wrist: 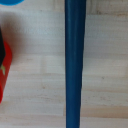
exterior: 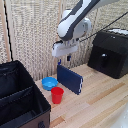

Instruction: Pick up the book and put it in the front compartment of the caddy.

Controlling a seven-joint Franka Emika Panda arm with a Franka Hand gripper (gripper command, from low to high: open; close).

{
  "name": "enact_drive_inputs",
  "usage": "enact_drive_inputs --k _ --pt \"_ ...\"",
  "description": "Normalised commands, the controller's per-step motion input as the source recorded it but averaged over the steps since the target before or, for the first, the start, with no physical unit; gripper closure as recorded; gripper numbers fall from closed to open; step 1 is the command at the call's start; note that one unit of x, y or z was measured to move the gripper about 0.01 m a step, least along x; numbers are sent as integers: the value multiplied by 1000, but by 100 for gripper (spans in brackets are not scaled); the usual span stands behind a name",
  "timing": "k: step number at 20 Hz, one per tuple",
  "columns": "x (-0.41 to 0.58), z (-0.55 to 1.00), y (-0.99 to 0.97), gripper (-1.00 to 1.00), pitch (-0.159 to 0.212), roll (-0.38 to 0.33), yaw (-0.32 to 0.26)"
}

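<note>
1. Lower left of the exterior view: the caddy (exterior: 20,100) sits open-topped, its divider running across, so both sections can take an item from above.
2. Centre, just right of the caddy: a red cup (exterior: 57,95), with a blue bowl (exterior: 49,83) just behind it.
3. Centre: the book (exterior: 69,79) stands on edge, on the table (exterior: 100,100), outside the caddy; the wrist view shows its edge (wrist: 75,65) running straight down the frame.
4. Above it, the claw (exterior: 63,60) hovers clear of the book's top corner; it is open, not clenched on the book, which stands upright by itself.
5. Upper right: a black machine (exterior: 111,52), well apart.
</note>
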Motion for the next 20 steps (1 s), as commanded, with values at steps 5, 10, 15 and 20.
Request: enact_drive_inputs --k 5,10,15,20 --pt "-42 -400 -123 -100 63 -40 7" --pt "-5 -315 -68 -100 40 -70 21" --pt "15 -204 -54 100 37 -42 17" --pt "2 -114 0 100 21 -19 0"
